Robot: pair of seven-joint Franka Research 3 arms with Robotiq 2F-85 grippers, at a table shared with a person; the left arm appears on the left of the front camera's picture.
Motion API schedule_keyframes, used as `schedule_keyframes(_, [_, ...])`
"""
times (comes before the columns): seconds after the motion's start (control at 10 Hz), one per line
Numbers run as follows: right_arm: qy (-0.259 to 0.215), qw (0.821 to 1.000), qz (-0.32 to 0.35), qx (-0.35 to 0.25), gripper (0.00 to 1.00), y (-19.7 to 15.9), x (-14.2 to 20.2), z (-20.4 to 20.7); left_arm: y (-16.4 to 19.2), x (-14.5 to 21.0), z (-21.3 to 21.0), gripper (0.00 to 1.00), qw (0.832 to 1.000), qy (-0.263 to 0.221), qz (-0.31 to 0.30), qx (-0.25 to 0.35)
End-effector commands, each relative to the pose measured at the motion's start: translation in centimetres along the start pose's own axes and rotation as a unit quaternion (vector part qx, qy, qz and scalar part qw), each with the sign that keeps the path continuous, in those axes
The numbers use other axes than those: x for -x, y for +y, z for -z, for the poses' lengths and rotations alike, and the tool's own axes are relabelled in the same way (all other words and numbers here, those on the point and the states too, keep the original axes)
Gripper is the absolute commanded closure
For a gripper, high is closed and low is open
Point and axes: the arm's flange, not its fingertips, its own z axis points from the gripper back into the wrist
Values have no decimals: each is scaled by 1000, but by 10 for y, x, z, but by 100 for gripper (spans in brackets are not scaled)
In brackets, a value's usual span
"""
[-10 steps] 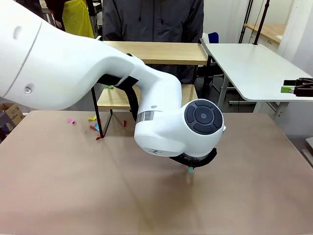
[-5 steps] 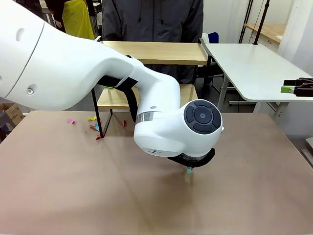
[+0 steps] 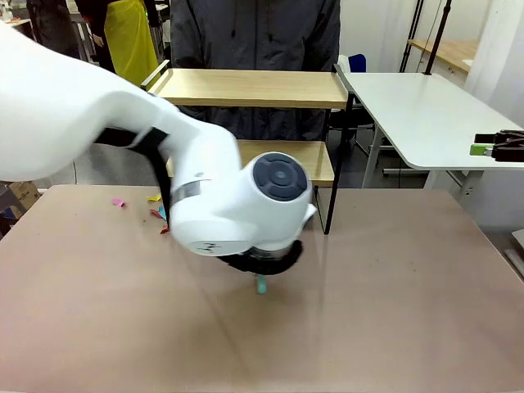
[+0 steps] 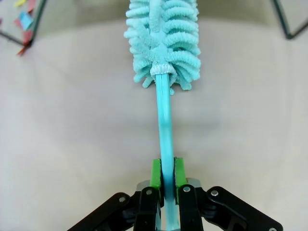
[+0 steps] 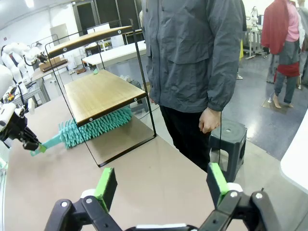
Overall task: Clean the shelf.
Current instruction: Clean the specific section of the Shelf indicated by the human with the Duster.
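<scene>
Shelf, location: the shelf (image 3: 254,86) stands on the far part of the counter (image 3: 393,311), in the upper centre of the front view, with a person directly behind it. In the right wrist view it is at upper left.
Shelf, appearance: two light wooden boards in a thin black metal frame on four legs. The top board has a short raised rail at each end.
Shelf, handling: judged light and stiff, with hard, smooth boards. It is likely to slide or tip under a sideways push.
Shelf, hold point: take it by a black upright or an end rail, not by a board edge.
Tool: a teal duster (image 4: 163,38) with a soft, fluffy head and a slim, rigid handle.
Tool, position: the head reaches in beneath the lower board, between the legs. Whether it touches the counter cannot be told.
Left fingers: the left fingers (image 4: 155,173) are clenched on the duster handle near its end.
Right fingers: the right fingers (image 5: 107,185) are spread wide and hold nothing.
Debris: coloured paper scraps (image 3: 160,214) lie on the counter by the shelf leg, centre left of the front view.
</scene>
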Motion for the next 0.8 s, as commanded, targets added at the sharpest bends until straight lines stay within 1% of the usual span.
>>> schedule_keyframes(0.0, [0, 1000, -3, 0, 0, 0, -3, 1, 47, 0, -13, 87, 999, 10, -15, -28])
schedule_keyframes(0.1, [0, 1000, -3, 0, 0, 0, -3, 1, 68, -1, -15, 87, 999, 10, -24, -47])
schedule_keyframes(0.2, [0, 1000, -3, 0, 0, 0, -3, 1, 88, -5, -15, 87, 996, 9, -33, -87])
schedule_keyframes(0.3, [0, 1000, -3, 0, 0, 0, -3, 1, 100, -6, -15, 87, 992, 7, -37, -119])
schedule_keyframes(0.5, [0, 1000, -3, 0, 0, 0, -3, 1, 106, -5, -17, 87, 988, -4, -40, -148])
schedule_keyframes(0.6, [0, 1000, -3, 0, 0, 0, -3, 1, 104, -3, -18, 87, 989, -8, -41, -143])
schedule_keyframes(0.7, [0, 1000, -3, 0, 0, 0, -3, 1, 91, -3, -25, 87, 995, -21, -44, -88])
